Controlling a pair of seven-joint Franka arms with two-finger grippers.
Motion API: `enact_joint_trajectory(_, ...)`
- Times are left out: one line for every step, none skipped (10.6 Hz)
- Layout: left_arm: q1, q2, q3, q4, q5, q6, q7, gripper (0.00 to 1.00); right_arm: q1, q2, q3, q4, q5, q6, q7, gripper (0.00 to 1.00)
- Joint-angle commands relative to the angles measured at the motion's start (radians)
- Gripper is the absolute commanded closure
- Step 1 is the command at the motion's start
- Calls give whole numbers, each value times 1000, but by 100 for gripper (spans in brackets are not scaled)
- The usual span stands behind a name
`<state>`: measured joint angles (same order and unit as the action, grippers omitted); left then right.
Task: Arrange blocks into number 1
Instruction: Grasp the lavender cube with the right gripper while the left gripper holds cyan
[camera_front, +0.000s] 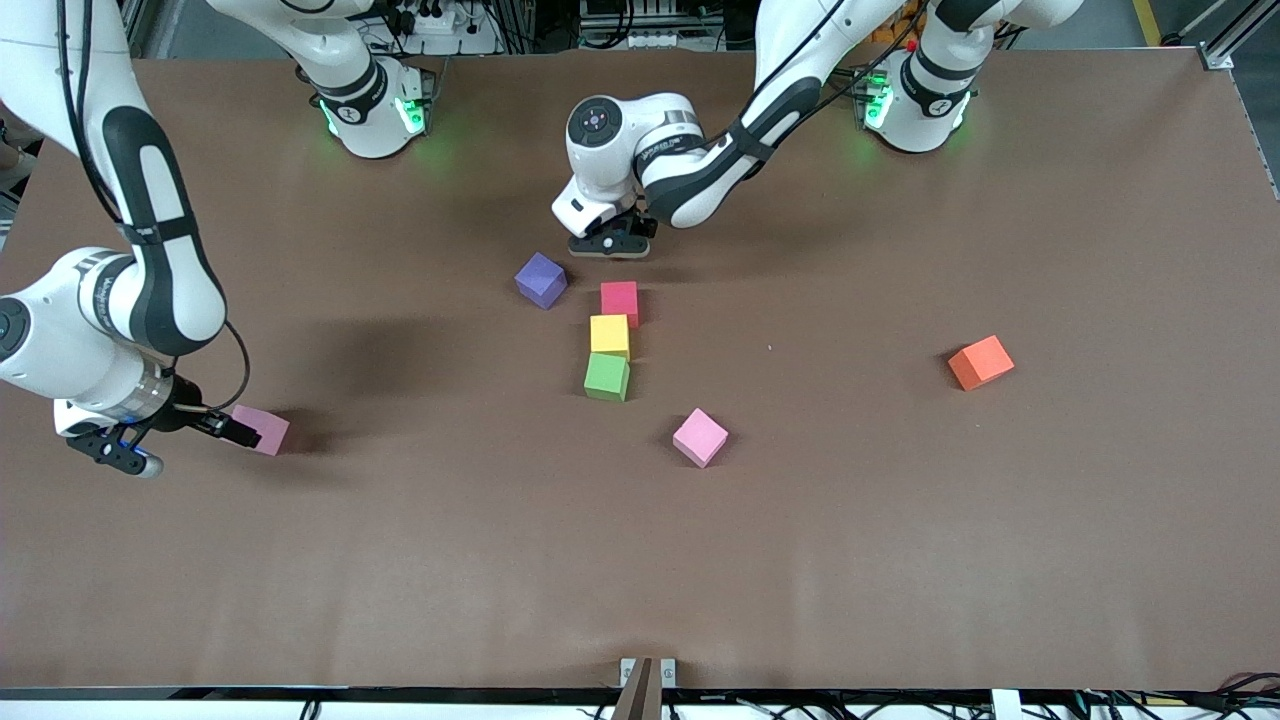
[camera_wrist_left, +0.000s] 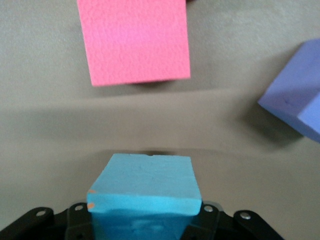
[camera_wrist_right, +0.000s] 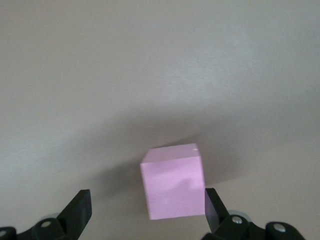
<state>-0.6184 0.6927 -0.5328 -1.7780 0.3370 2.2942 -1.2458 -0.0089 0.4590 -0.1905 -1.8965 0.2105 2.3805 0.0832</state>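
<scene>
Red (camera_front: 620, 300), yellow (camera_front: 610, 334) and green (camera_front: 607, 377) blocks form a short column at mid-table. A purple block (camera_front: 541, 279) lies beside the red one. My left gripper (camera_front: 610, 245) hangs low by the column's red end, shut on the blue block (camera_wrist_left: 145, 182); the red block (camera_wrist_left: 135, 40) and purple block (camera_wrist_left: 300, 100) lie ahead of it. My right gripper (camera_front: 190, 448) is open over a pink block (camera_front: 262, 430) at the right arm's end of the table. That pink block (camera_wrist_right: 172, 182) lies well below the fingers (camera_wrist_right: 212, 207). The blue block is hidden in the front view.
A second pink block (camera_front: 700, 437) lies tilted, nearer the camera than the green one. An orange block (camera_front: 981, 362) sits alone toward the left arm's end. The brown table (camera_front: 900, 550) stretches wide around the blocks.
</scene>
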Motion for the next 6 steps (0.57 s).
enact_joint_trajectory(-1,24,7,32,25,-22,20,100,-8,36,-15,13,-3,-6,-3,0)
enact_joint_trajectory(-1,27,14,34,25,-22,23,100,-3,52,-17,16,-3,-1,-5,0)
enact_joint_trajectory(-4,28,27,41,27,-22,25,100,0,61,-17,20,0,0,-5,0)
enact_joint_trajectory(-3,45,28,60,25,-22,28,100,3,70,-18,25,-2,2,-8,0)
enact_joint_trajectory(-4,65,28,81,27,-24,29,100,9,85,-20,25,-2,6,-20,0)
enact_joint_trajectory(-7,71,34,94,25,-25,29,100,9,98,-24,27,-2,8,-31,0)
